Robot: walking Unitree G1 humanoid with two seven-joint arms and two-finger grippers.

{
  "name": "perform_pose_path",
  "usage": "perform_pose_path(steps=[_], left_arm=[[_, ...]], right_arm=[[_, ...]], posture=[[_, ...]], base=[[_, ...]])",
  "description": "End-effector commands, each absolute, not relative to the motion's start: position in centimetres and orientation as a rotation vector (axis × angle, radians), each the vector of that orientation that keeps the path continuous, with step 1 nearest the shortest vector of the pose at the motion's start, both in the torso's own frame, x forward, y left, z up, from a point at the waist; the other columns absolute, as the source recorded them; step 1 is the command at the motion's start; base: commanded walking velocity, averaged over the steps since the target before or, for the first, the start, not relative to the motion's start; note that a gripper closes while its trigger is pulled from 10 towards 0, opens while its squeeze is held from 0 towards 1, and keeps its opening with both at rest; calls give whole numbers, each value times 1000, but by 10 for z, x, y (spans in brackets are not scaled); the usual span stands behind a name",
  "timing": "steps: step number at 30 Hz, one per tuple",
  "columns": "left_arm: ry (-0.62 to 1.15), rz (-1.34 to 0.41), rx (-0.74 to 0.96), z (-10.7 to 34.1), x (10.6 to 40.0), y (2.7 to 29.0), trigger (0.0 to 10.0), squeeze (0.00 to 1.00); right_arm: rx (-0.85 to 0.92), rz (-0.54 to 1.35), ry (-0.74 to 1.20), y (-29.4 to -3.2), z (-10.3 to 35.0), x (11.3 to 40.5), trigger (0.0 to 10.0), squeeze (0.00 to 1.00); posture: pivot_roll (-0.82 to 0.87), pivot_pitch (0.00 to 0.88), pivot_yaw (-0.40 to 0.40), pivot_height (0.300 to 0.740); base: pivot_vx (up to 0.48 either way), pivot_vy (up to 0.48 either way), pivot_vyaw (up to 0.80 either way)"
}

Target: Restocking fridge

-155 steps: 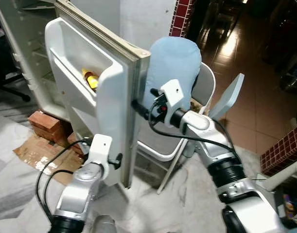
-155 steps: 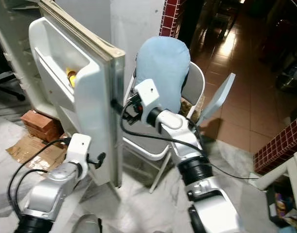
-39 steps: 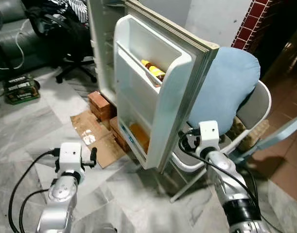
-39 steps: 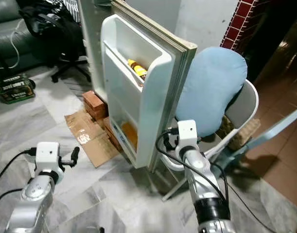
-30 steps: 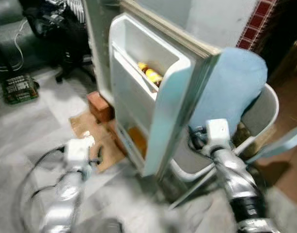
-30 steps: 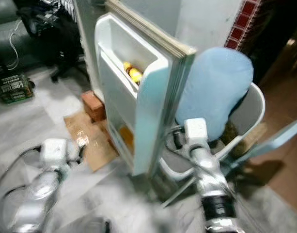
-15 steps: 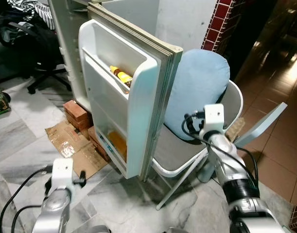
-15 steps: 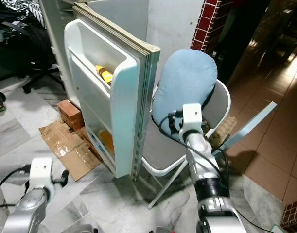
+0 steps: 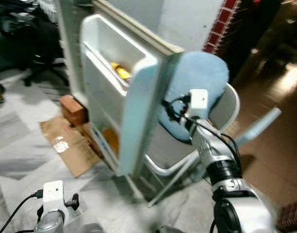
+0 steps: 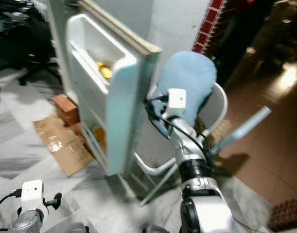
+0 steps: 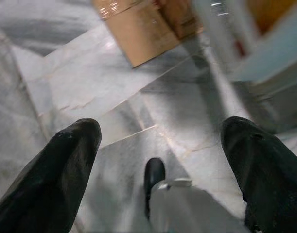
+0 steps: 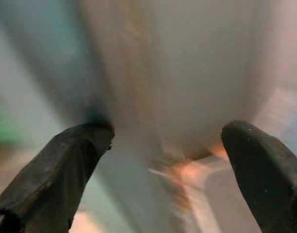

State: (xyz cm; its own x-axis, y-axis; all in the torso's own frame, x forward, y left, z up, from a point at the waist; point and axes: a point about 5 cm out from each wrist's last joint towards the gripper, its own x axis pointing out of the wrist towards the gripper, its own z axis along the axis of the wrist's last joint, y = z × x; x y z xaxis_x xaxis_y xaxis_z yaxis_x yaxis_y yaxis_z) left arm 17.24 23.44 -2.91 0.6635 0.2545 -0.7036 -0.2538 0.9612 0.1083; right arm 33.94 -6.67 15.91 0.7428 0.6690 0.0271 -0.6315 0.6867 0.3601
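Standing open beside a chair (image 9: pixel 226 104), the fridge door (image 9: pixel 133 97) is seen edge-on, with a yellow bottle (image 9: pixel 120 71) lying in its upper shelf and something orange low in its bottom shelf. A blue cushion (image 9: pixel 199 80) is propped on the chair just behind the door. The right gripper (image 12: pixel 163 160) is raised to the door's outer edge, closer to it than half a second ago, when it was held in front of the cushion. Its fingers (image 12: pixel 75 160) are spread wide, nothing is held between them, and the pale door edge is seen blurred straight ahead in the right wrist view. The left gripper (image 11: pixel 160 160) is held low over the marble floor (image 11: pixel 90 92), lower in the head views than before; its fingers are likewise spread wide and nothing is held. A flattened cardboard sheet (image 9: pixel 65 145) and a brick (image 9: pixel 71 108) are seen on the floor by the fridge. The head views are blurred and shifted against the earlier frames, so the camera has moved.
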Motion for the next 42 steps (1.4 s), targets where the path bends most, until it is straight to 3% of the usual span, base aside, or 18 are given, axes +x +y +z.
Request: perform_pose_path(steps=[1,5,11,17,21,25,28,30,37,42], left_arm=[[798,277,-9,-31,171,231,10000,0],[797,275,-20,-32,171,230,10000,0],[794,272,-34,-33,173,229,10000,0],[792,273,-29,-33,174,230,10000,0],[787,276,-8,-31,174,231,10000,0],[602,274,109,-9,188,235,10000,0],[571,265,97,-5,192,233,10000,0],[424,195,156,16,208,224,10000,0],[163,108,228,61,236,207,10000,0],[122,77,202,70,243,201,10000,0]], right_arm=[[386,1000,-9,-49,199,321,10000,0],[399,1309,36,-67,198,287,10000,0],[-88,949,338,-110,103,315,10000,0],[-244,767,457,-132,76,312,10000,0],[-240,655,474,-143,69,312,10000,0],[-143,389,363,-159,68,312,10000,0],[-112,330,367,-164,66,309,10000,0],[-55,205,291,-173,70,304,10000,0],[-10,137,123,-173,90,294,10000,0],[15,104,128,-172,88,285,10000,0]], posture=[[112,0,-147,716],[104,0,-149,716],[98,0,-144,716],[104,0,-139,716],[104,0,-138,716],[90,0,-128,716],[87,0,-125,716],[79,0,-117,716],[51,0,-91,716],[39,0,-76,716]], base=[[0,0,0],[0,0,0],[0,0,0],[0,0,0],[0,0,0],[0,0,0],[0,0,0],[0,0,0],[0,0,0],[0,80,0]])
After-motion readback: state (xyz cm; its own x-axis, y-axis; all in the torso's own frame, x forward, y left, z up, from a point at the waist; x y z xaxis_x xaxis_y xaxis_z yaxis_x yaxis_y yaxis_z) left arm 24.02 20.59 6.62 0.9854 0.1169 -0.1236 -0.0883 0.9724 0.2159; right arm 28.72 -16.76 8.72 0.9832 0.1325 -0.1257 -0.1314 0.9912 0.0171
